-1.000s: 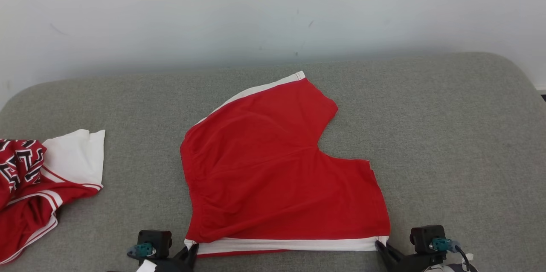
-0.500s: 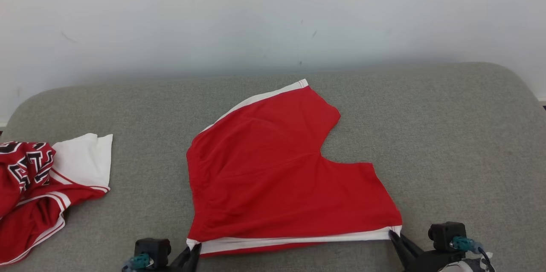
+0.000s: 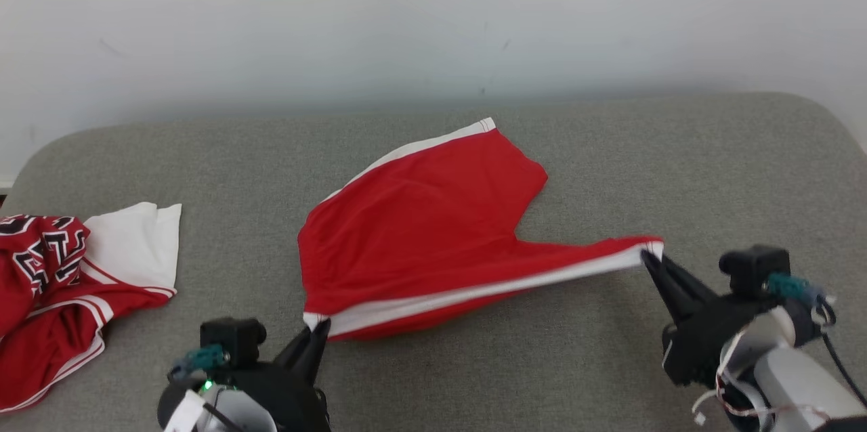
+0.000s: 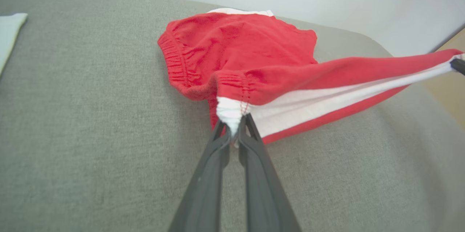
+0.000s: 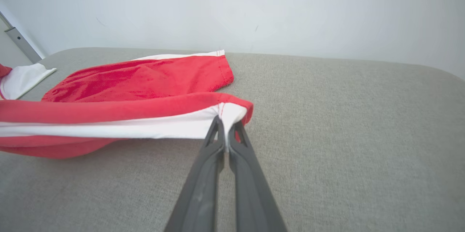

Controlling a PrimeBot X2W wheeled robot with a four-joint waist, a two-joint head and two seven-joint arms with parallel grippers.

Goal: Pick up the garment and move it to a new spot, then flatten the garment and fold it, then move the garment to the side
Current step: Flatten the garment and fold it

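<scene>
Garment (image 3: 433,215), red shorts, lies at the frame's centre on the grey cushion (image 3: 677,168), its white-striped edge stretched between my left gripper (image 3: 321,325), lower left, and my right gripper (image 3: 647,256), right, both pinching its corners.

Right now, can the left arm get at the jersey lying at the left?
Probably not yet: the left claw is shut on a corner of the red shorts. The grey cushion between it and the jersey looks bare, so it likely could after letting go.

left pincer (image 3: 320,328): clamped tight | right pincer (image 3: 648,258): clamped tight, pale forearm showing
</scene>
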